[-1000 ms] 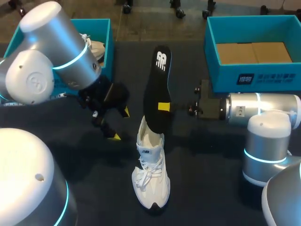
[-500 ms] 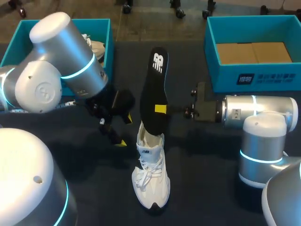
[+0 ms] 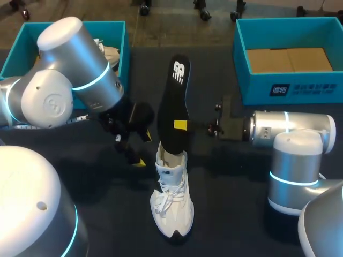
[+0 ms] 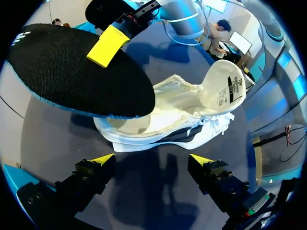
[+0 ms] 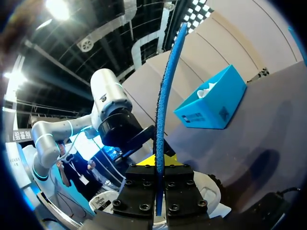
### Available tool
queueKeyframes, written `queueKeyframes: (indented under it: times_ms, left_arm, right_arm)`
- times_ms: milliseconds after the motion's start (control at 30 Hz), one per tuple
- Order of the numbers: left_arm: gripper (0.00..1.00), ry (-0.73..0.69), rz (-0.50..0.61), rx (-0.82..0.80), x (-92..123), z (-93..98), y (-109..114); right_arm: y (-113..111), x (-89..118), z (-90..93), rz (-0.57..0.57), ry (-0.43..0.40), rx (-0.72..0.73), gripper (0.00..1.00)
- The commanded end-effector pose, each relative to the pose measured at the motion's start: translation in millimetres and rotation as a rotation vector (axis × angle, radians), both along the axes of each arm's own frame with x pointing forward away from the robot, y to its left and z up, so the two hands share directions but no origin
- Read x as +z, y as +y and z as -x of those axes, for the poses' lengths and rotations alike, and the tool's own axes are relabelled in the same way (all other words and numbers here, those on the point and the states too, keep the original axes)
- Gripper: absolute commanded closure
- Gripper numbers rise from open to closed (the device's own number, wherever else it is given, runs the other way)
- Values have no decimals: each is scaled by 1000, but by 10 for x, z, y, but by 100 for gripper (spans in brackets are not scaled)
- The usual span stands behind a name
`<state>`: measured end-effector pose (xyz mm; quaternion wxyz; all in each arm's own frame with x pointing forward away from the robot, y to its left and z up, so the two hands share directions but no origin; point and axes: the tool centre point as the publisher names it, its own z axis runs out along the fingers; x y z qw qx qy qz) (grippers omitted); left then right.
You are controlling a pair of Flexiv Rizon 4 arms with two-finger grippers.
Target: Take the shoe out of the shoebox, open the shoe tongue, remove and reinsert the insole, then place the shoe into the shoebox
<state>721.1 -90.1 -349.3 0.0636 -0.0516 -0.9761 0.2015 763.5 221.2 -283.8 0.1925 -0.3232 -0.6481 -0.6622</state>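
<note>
A white shoe (image 3: 171, 199) stands on the dark table, toe toward the near edge, its tongue (image 4: 224, 85) folded open. A black insole (image 3: 173, 101) with a blue underside (image 5: 165, 96) is held at a slant above the shoe, its lower end at the heel opening. My right gripper (image 3: 180, 125) is shut on the insole's middle; in the left wrist view one of its yellow fingertips (image 4: 108, 45) presses the black face. My left gripper (image 3: 140, 149) is open just left of the shoe, nothing between its fingers (image 4: 100, 163), with the shoe (image 4: 182, 110) lying ahead of it.
A teal shoebox (image 3: 119, 51) stands at the back left with a second white shoe (image 3: 109, 53) in it, partly hidden by my left arm. Another teal box (image 3: 289, 91) with a cardboard liner sits at the back right. Bare table lies in front of the shoe.
My left gripper has moved down a little beside the shoe. The right arm has shifted the insole slightly left, its lower end still at the shoe's opening.
</note>
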Motion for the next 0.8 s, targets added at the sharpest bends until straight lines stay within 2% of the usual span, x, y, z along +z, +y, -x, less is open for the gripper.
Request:
queueKeyframes:
  times_ms: [33, 800]
  left_arm:
    - [0, -3, 2, -3, -20, 9, -32]
    - [0, -43, 5, 45, -104, 49, -22]
  right_arm:
    - [68, -19, -2, 15, 3, -8, 100]
    - [166, 20, 45, -19, -53, -44, 100]
